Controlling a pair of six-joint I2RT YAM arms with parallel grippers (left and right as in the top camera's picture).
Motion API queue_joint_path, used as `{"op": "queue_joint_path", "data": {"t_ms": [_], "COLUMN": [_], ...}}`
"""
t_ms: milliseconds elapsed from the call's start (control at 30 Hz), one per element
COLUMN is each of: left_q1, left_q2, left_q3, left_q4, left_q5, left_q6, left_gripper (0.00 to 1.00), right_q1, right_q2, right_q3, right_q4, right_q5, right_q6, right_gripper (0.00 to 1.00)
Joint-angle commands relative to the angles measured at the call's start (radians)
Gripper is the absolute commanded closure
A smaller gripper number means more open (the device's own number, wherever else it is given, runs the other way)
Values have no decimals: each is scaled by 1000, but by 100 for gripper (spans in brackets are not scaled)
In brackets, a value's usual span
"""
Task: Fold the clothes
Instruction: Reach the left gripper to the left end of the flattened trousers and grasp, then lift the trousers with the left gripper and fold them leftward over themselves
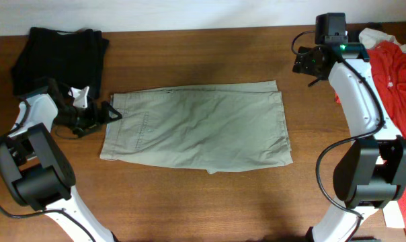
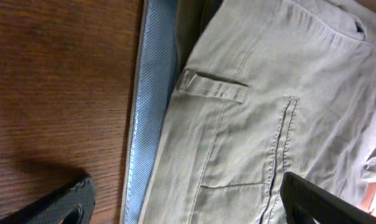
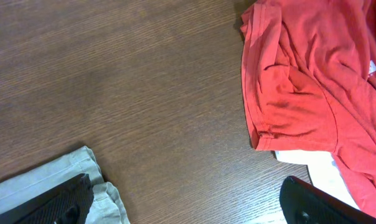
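The khaki trousers (image 1: pixel 196 128) lie flat and doubled over in the middle of the table, waistband to the left. My left gripper (image 1: pixel 111 111) is open at the waistband edge. In the left wrist view its fingers (image 2: pixel 188 208) straddle the waistband's blue lining (image 2: pixel 152 112) and a back pocket (image 2: pixel 238 155), holding nothing. My right gripper (image 1: pixel 304 66) is open and empty over bare table beyond the trousers' far right corner (image 3: pixel 45 177). A black garment (image 1: pixel 58 54) lies at the back left. A red garment (image 1: pixel 391 74) (image 3: pixel 312 74) lies at the right over a white one (image 3: pixel 312 163).
The wooden table (image 1: pixel 203 60) shows bare between the trousers and the garment piles. A white object (image 1: pixel 394 215) lies at the front right by the right arm's base. A cable (image 1: pixel 324 168) loops beside the right arm.
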Motion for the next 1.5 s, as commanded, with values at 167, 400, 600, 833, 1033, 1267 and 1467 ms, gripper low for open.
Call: {"op": "queue_joint_path", "data": {"t_ms": [167, 400, 600, 833, 1033, 1267, 1467], "left_q1": [-45, -55, 52, -114, -491, -782, -522], "left_q2": [192, 192, 192, 123, 43, 47, 46], "left_q3": [-33, -8, 499, 1006, 1012, 975, 972], "left_q4": [-52, -67, -459, -759, -725, -648, -667], "left_q5": [-16, -98, -422, -312, -312, -282, -426], "left_q6": [20, -60, -252, -278, -278, -311, -371], "left_gripper": [34, 99, 99, 99, 99, 99, 99], "right_q1": [1, 1, 1, 1, 1, 1, 1], "right_q2": [-20, -20, -20, -20, -20, -20, -20], "right_q3": [6, 6, 6, 6, 6, 6, 6], "right_q4": [0, 0, 0, 0, 0, 0, 0], "right_q5": [16, 16, 16, 16, 16, 16, 16], "right_q6": [6, 5, 5, 6, 6, 6, 6], "right_gripper": [1, 1, 1, 1, 1, 1, 1]}}
